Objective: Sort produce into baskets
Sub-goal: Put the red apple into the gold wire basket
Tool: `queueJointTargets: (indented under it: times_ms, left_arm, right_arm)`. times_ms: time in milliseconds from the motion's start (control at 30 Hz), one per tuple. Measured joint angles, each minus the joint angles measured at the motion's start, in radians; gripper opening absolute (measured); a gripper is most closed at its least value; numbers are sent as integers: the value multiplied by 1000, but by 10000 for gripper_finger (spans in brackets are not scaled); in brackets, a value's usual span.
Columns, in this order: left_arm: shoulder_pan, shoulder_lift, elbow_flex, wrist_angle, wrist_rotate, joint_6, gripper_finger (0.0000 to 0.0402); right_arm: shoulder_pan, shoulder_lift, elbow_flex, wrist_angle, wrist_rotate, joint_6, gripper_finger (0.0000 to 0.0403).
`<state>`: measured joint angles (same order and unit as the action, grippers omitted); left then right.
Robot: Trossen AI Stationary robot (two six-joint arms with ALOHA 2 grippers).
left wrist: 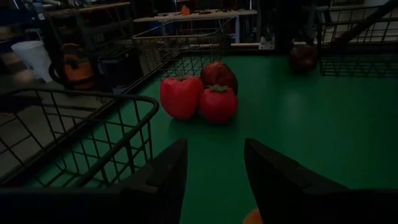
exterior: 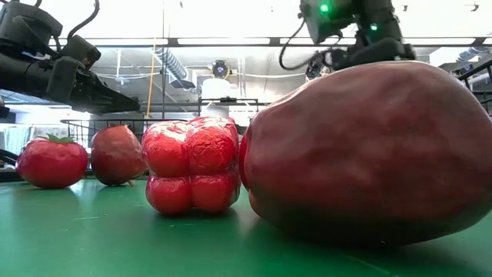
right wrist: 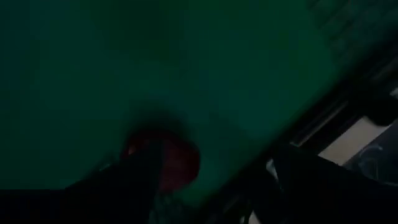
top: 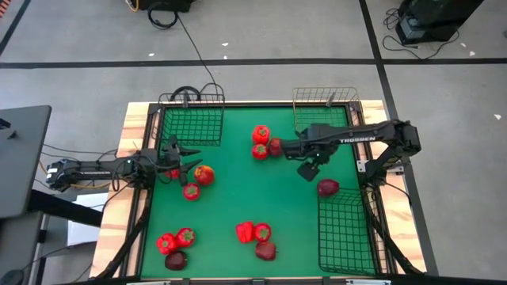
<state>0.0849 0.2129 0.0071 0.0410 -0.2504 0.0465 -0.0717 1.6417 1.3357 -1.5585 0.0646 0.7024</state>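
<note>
Three baskets: squarish black basket (top: 192,127) at the upper left of the green desk (top: 285,198); gold basket (top: 323,107) at the upper right; longer black basket (top: 345,233) along the lower right
Upper cluster (top: 261,135): a pepper, a tomato and a dark apple touching one another, upper middle of the high view, outside every basket
Left pair (top: 204,175): two round red items on the bare desk, left of centre, just beside the left pincer; a smaller red patch under that pincer is too hidden to name
Lower-left trio (top: 166,242): pepper, tomato and dark apple close together near the lower left corner
Lower-middle trio (top: 245,232): pepper, tomato and dark apple at lower centre; they fill the low view
Lone apple (top: 328,188): at the upper end of the longer black basket, seemingly just outside its rim
Left pincer (top: 188,157): left of centre, below the squarish black basket; released, fingers (left wrist: 168,171) apart with bare green between the tips
Right pincer (top: 287,146): reaches in from the right, tip near the lone apple; released, fingers spread wide in its wrist view; a dark red item shows past them, unclamped
</note>
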Motion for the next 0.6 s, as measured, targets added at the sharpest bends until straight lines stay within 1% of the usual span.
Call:
queueJointTargets:
  times_ms: [100, 167, 300, 400, 533, 600]
  left_arm:
    - [0, 5, 0, -1, 0, 0, 166]
    - [0, 10, 0, -2, 1, 0, 166]
    - [0, 10, 0, -2, 0, 0, 166]
    - [0, 10, 0, 0, 0, 0, 166]
    - [0, 10, 0, 1, 0, 0, 166]
    - [0, 10, 0, 2, 0, 0, 166]
  right_arm:
    - [21, 0, -60, 27, -102, -72, 317]
    - [37, 1, -102, 33, -134, -128, 317]
    - [62, 1, -175, 34, -86, -207, 315]
    - [71, 0, -225, 76, -63, -243, 311]
    - [76, -5, -273, 151, -123, -282, 307]
    - [75, -5, -285, 169, -137, -288, 305]
